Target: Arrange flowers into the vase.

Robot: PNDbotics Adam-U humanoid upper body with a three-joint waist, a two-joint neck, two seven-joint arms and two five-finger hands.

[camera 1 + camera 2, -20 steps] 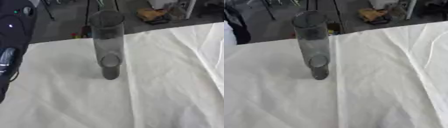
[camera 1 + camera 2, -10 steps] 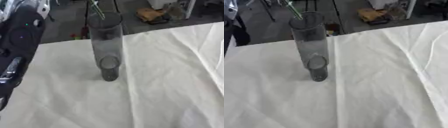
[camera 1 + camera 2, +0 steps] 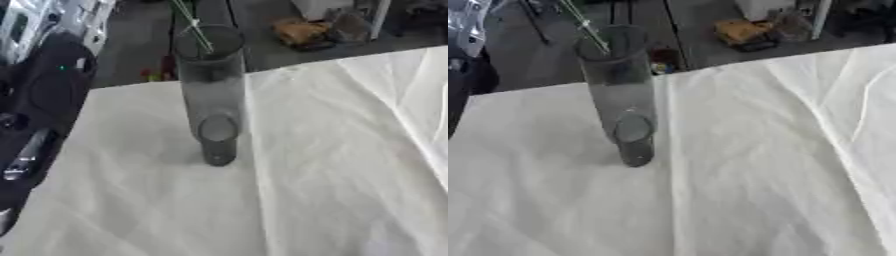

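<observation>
With the stem (image 3: 197,31) tip just at the rim of the tall vase (image 3: 210,95) on the counter (image 3: 332,165), to the right of the left arm (image 3: 44,95), lower it straight; the hand's fingers can't be told

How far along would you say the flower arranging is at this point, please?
Early. Done: the tall clear vase stands upright on the white tablecloth, apparently with nothing inside. In hand: a thin green stem slants down from the top edge, its tip at the vase's mouth. Only the left hand is visible. Left: lowering this stem in, then any further flowers.
</observation>
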